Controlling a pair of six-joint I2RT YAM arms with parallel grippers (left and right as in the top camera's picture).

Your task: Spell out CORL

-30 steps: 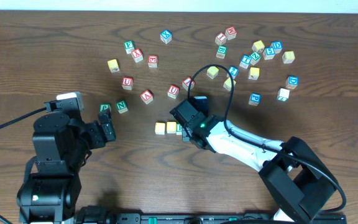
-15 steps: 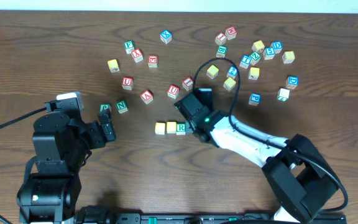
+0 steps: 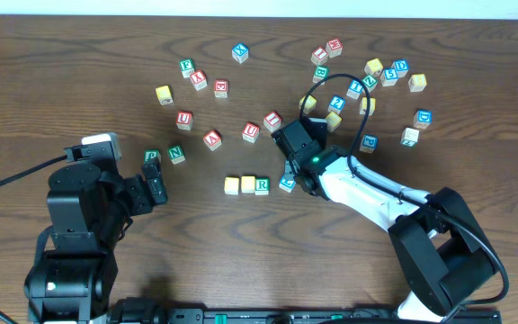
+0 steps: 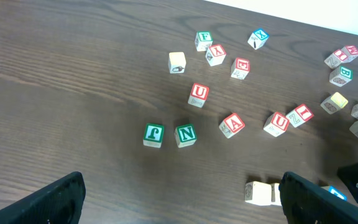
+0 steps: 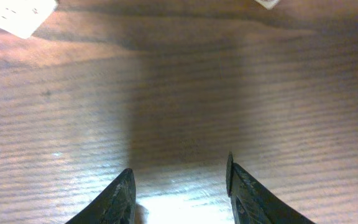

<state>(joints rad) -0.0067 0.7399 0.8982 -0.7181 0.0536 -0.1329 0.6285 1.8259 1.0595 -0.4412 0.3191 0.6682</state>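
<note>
A row of letter blocks lies mid-table: two yellow blocks [image 3: 231,185] [image 3: 247,184], a green R block [image 3: 262,185], and a blue block [image 3: 286,183] slightly apart at its right end. My right gripper [image 3: 293,137] hovers just above and right of the row, open and empty; its wrist view [image 5: 179,180] shows bare wood and something pale between the fingers. My left gripper [image 3: 156,184] is open and empty at the left, well clear of the row. In the left wrist view [image 4: 179,202] a yellow row block [image 4: 258,193] shows beside the right finger.
Loose blocks lie behind the row: red U [image 3: 251,131], red A [image 3: 212,139], green N [image 3: 176,154] and a green block [image 3: 152,157]. A cluster of several blue, yellow and red blocks [image 3: 367,85] sits at the back right, near the right arm's cable.
My right gripper has drawn back up and to the right, away from the row's right end. The green R and then the blue block came into view. The left arm has not moved.
</note>
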